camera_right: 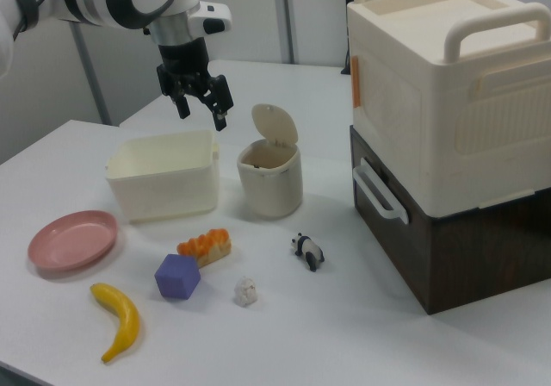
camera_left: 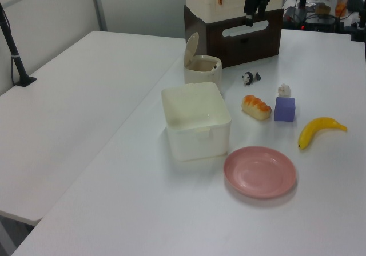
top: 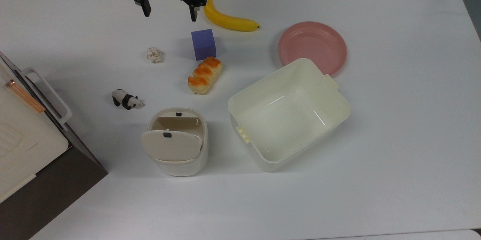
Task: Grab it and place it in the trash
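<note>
The crumpled off-white paper ball (top: 154, 55) (camera_left: 283, 90) (camera_right: 246, 292) lies on the white table, between the purple cube and the panda figurine. The trash (top: 179, 165) (camera_left: 202, 71) (camera_right: 270, 183) is a small cream rounded bin with its flap lid standing up, near the table's middle. My black gripper (top: 170, 11) (camera_left: 255, 11) (camera_right: 202, 113) hangs open and empty, well above the table. In the top view it sits at the upper edge, beyond the paper ball and apart from it.
Close to the ball are a purple cube (top: 203, 44), a glazed bread roll (top: 204, 75) and a panda figurine (top: 127, 99). Farther off are a banana (top: 229, 20), a pink plate (top: 312, 47) and a large cream tub (top: 289, 114). A tall cream-and-brown box (camera_right: 448, 127) stands on the top view's left.
</note>
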